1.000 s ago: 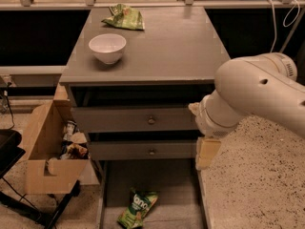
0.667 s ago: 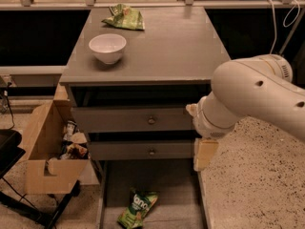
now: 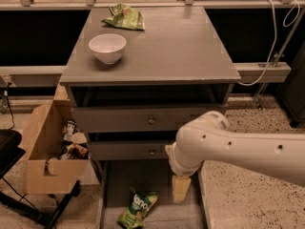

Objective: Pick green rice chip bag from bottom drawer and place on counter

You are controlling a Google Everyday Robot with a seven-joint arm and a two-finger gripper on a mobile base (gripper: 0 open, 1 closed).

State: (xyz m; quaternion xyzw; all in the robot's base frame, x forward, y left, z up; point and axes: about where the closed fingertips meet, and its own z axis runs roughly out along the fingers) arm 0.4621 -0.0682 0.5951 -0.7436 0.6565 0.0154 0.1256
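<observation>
Pointing down over the bottom drawer, the gripper hangs, fully open.

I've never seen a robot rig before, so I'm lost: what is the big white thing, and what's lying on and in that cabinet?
The white shape is a robot arm coming in from the right. Its end effector, the grasping part, hangs over the open bottom drawer, just right of a green chip bag lying on the drawer floor. I see nothing held. The one camera looks down on the cabinet from its front. On the counter sit a white bowl and, at the back edge, a paler bag. A cardboard box stands on the floor at left.
</observation>
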